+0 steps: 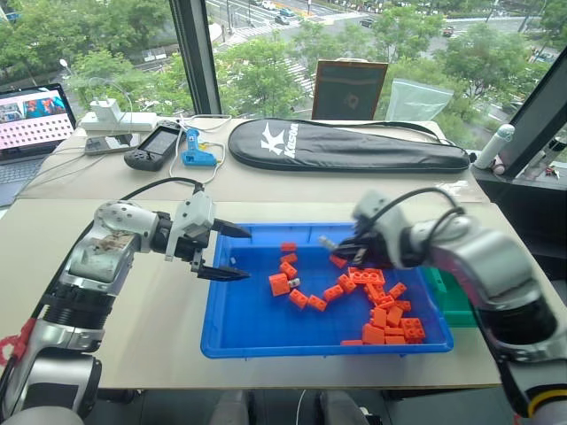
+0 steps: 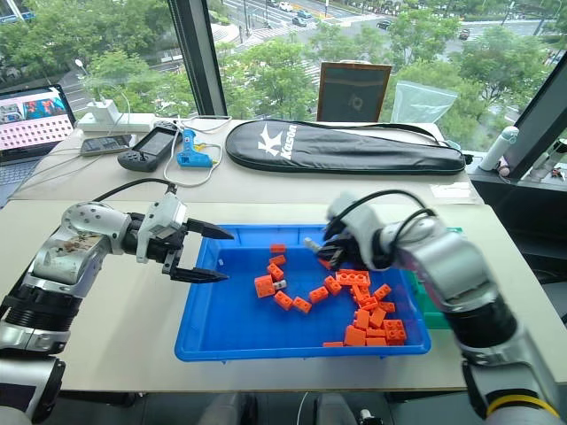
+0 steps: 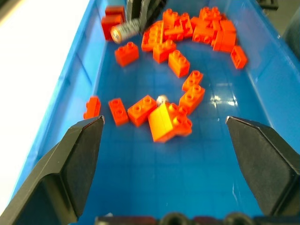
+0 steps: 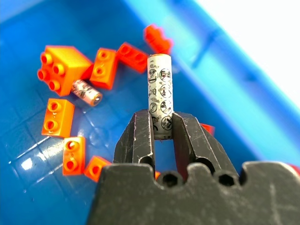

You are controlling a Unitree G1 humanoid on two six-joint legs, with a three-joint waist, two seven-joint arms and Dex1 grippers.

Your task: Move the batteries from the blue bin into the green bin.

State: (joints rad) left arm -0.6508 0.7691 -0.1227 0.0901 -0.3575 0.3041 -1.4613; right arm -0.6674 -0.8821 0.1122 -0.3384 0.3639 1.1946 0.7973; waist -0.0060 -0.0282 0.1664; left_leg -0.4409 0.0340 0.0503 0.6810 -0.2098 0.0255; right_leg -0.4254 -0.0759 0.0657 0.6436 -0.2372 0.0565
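Battery clamped in right claw.

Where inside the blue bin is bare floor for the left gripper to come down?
Bare floor in the blue bin lies by its left wall, below the open left gripper, left of the brick cluster. The orange bricks crowd the right half.

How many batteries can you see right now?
2. One battery is clamped in the right gripper above the blue bin; another lies among the bricks. More may be hidden.
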